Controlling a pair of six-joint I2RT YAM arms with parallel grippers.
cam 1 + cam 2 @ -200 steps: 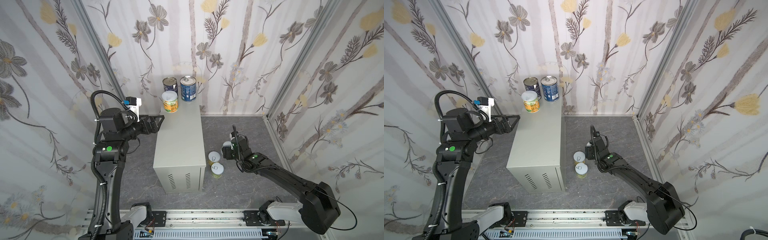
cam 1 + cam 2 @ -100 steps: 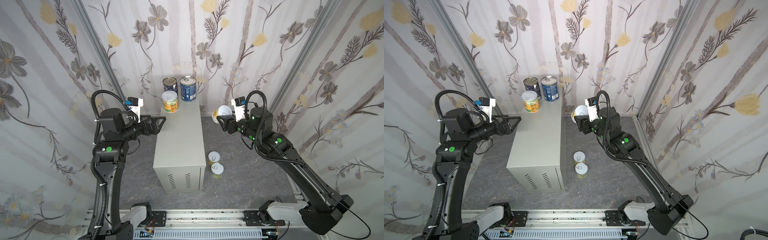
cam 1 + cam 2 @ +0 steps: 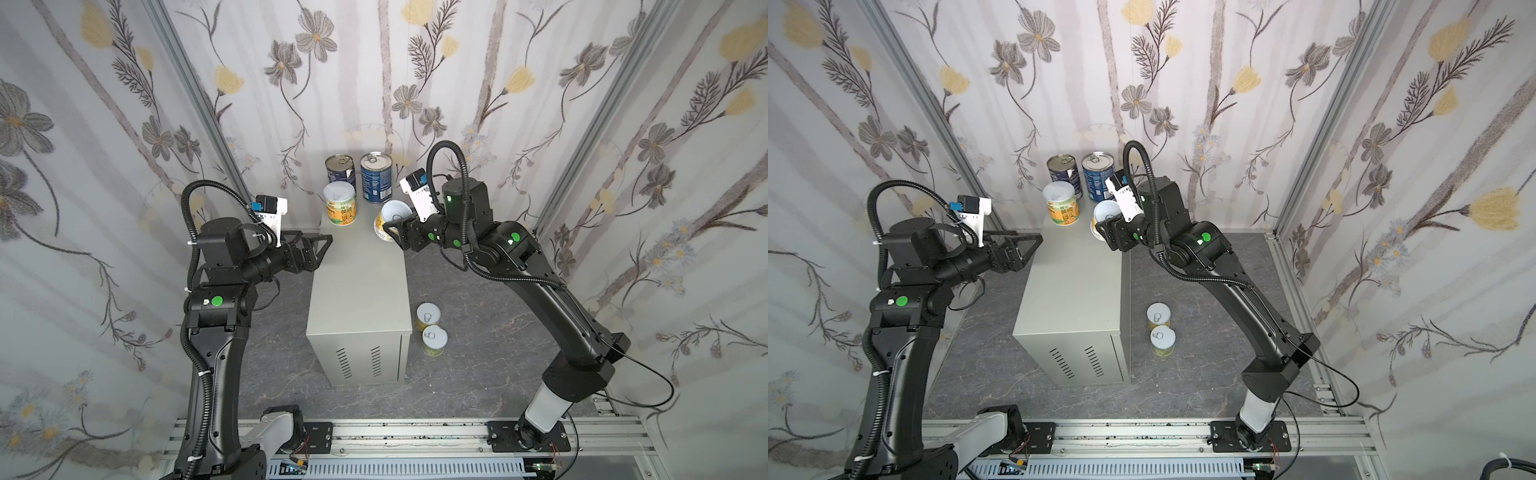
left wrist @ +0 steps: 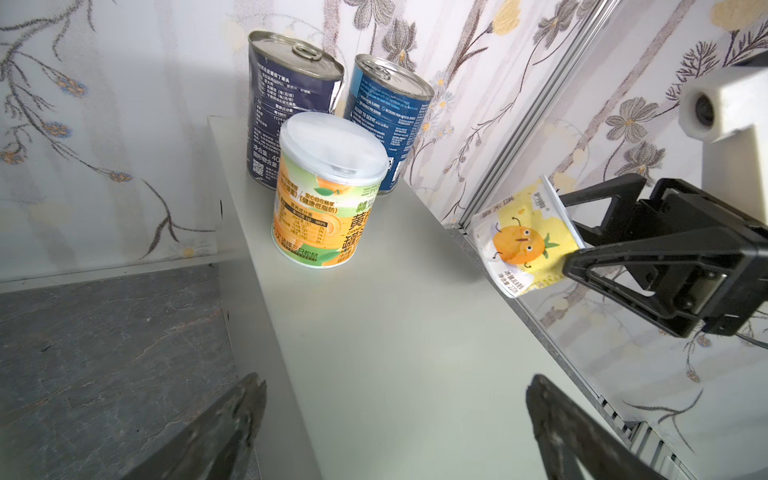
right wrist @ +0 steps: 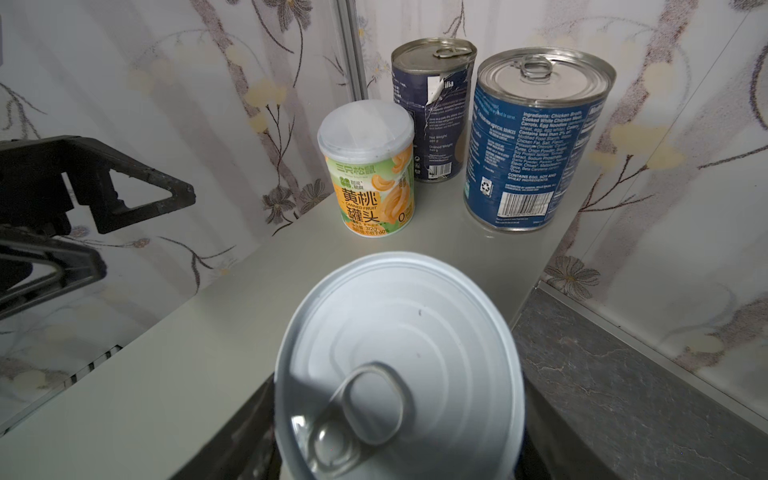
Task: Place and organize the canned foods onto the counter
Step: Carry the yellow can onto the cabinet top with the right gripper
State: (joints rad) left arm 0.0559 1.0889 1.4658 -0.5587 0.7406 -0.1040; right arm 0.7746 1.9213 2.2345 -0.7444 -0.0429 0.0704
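Jaws of the right arm (image 3: 540, 286) grasp a short yellow-labelled tin (image 3: 388, 220), tilted at the right edge of the tall light-grey metal cabinet (image 3: 357, 291). Jaws of the left arm (image 3: 216, 299) gape empty beside it. Released aslant so near the edge, the tin could topple off. Six in all: two tall blue cans (image 3: 340, 168) (image 3: 376, 176) and one orange-green can (image 3: 340, 203) on the surface, one held, two short cans (image 3: 428, 316) (image 3: 434, 340) on the marbled floor (image 3: 478, 332).

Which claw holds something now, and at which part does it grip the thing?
The right claw holds a short yellow can by its side wall, tilted. The left claw is open and empty.
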